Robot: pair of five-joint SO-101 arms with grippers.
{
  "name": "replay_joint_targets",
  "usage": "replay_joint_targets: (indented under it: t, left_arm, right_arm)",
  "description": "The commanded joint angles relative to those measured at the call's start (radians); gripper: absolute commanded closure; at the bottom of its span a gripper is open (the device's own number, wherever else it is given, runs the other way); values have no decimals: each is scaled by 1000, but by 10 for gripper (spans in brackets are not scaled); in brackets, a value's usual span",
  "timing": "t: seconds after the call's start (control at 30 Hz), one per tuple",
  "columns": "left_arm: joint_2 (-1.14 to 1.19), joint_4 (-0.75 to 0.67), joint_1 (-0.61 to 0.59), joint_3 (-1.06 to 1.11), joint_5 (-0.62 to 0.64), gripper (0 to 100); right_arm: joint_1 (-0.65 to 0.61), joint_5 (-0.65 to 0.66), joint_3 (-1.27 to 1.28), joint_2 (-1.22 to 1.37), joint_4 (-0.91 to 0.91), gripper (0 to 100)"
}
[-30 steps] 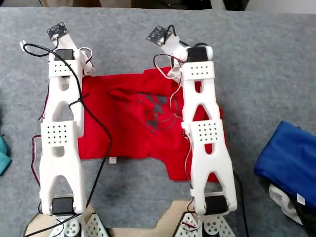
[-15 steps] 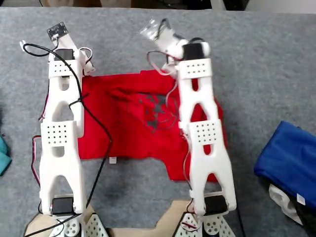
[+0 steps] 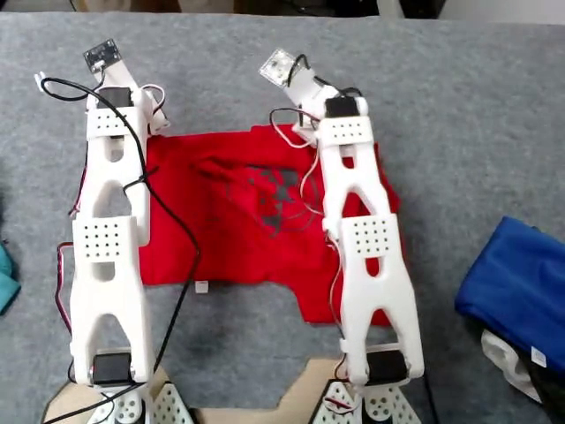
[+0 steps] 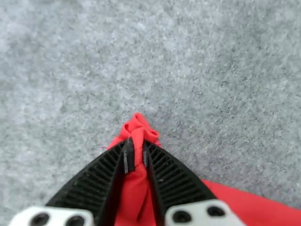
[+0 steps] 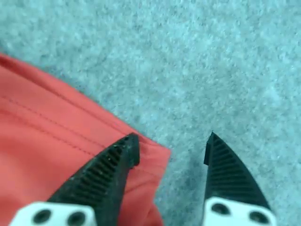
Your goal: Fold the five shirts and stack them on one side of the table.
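Overhead first: finds the red shirt (image 3: 256, 221) spread flat on the table (image 3: 459, 97), long axis running side to side, both far corners up by the two wrists. Spots a blue shirt (image 3: 516, 283) well apart, at the right edge.

From the left wrist: shows the left jaws clamped on a bunched far corner of the red shirt (image 4: 137, 127).

From the right wrist: shows the right jaws parted, one over the other far corner of the red shirt (image 5: 56, 141), the other over bare table. Probably calls for a slight shift toward the cloth before closing.
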Motion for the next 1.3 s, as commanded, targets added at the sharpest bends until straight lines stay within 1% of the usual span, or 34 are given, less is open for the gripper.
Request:
replay_joint_targets:
  t: [0.0, 0.07, 0.2, 0.27, 0.4, 0.5, 0.63, 0.83, 1.13, 1.27]
  left_arm:
    - [-7, 9, -18, -34, 3, 980]
    - [-7, 9, -18, -34, 3, 980]
    - [-7, 9, -18, -34, 3, 980]
    - [-7, 9, -18, -34, 3, 980]
    - [-7, 9, -18, -34, 3, 980]
    - [-7, 9, -18, -34, 3, 980]
    - [-7, 9, -18, -34, 3, 980]
    - [-7, 9, -18, -35, 3, 980]
    - [-7, -18, -15, -35, 3, 980]
    - [-7, -20, -14, -38, 3, 980]
  right_arm:
    - [21, 3, -1, 1, 34, 758]
    - [30, 34, -1, 1, 51, 797]
    - [31, 129, -1, 2, 75, 942]
    - [31, 143, -1, -1, 84, 982]
    - [33, 140, -70, -2, 120, 989]
    - [33, 81, -202, -2, 147, 989]
    - [24, 44, -389, -2, 184, 989]
    - [1, 44, -380, -87, 207, 990]
    - [-42, 54, -387, -189, 402, 987]
    - [-44, 55, -387, -252, 405, 988]
